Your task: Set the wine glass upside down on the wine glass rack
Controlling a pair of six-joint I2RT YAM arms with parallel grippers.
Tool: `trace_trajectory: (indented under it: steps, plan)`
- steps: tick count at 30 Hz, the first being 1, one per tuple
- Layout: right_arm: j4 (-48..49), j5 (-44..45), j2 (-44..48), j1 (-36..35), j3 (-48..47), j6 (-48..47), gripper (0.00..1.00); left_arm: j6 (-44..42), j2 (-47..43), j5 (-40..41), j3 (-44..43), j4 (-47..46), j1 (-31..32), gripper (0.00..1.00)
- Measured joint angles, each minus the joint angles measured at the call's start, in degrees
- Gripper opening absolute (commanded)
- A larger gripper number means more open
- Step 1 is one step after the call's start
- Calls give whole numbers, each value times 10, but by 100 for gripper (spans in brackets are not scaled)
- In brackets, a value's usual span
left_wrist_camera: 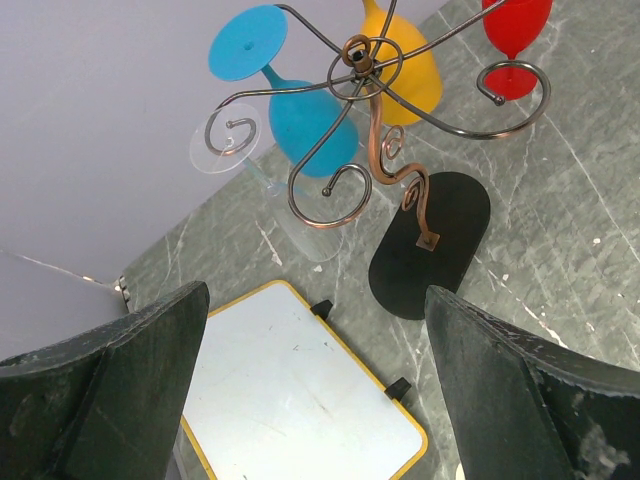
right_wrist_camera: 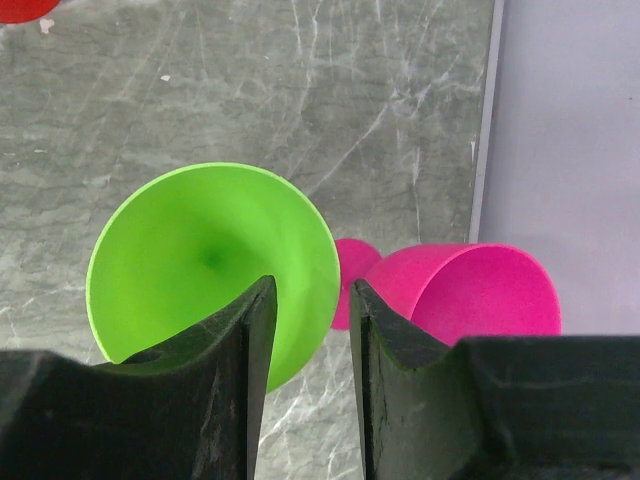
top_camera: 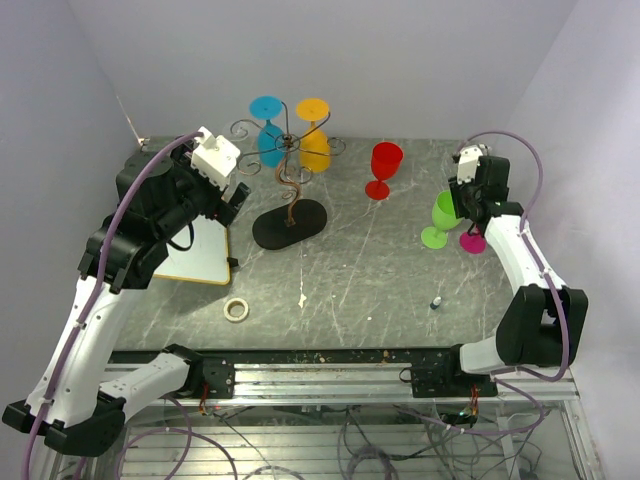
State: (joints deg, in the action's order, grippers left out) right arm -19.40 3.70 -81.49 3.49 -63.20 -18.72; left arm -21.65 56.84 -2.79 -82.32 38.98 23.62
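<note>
The left arm rises from its base, bends high at the elbow and leans toward the rack [top_camera: 290, 222], stopping just to the rack's left. The left tool [left_wrist_camera: 315, 295] is spread wide and holds nothing, hanging above the corner of a yellow-framed whiteboard [top_camera: 195, 250] that lies left of the rack's black base. The right arm runs up the far side of the desk [top_camera: 360, 270], well apart from the rack, folds at the elbow and points its wrist down over the green wine glass [right_wrist_camera: 200, 260]. The right tool [right_wrist_camera: 312, 290] is drawn nearly together, one finger inside the bowl and one outside, with the rim in the narrow gap; whether the fingers actually press the wall cannot be told. The green wine glass stands on its foot well to the right of the rack, with a pink glass [right_wrist_camera: 470, 290] just beside it on the side away from the rack. A red glass [top_camera: 383, 168] stands upright between the rack and the green one. On the rack hang a blue glass [top_camera: 268, 135], a yellow glass [top_camera: 314, 140] and a clear glass [left_wrist_camera: 300, 230], feet uppermost. Nearer the arms than the rack lies a roll of tape [top_camera: 236, 309]. The desk is grey marbled stone, and pale plain walls [top_camera: 400, 60] close it in behind and at both sides.
</note>
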Motion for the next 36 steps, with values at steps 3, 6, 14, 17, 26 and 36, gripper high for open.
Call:
trace_trajectory:
  steps: [3,6,14,17,26,36]
  plan:
    - [3,2,-2,0,3,0,31,0,0,0,0,0,0,100]
    - [7,0,-2,2,8,1,28,0,0,0,0,0,0,100]
    - [11,-21,-2,15,11,10,18,0,-3,-3,12,-1,0,100]
    - [12,-30,-2,19,11,14,14,0,-5,-4,24,-1,0,100]
    - [14,-60,0,24,11,28,0,11,-12,-10,43,-11,-2,100]
    - [11,-108,66,28,18,37,0,46,-14,-4,59,-40,-13,100]
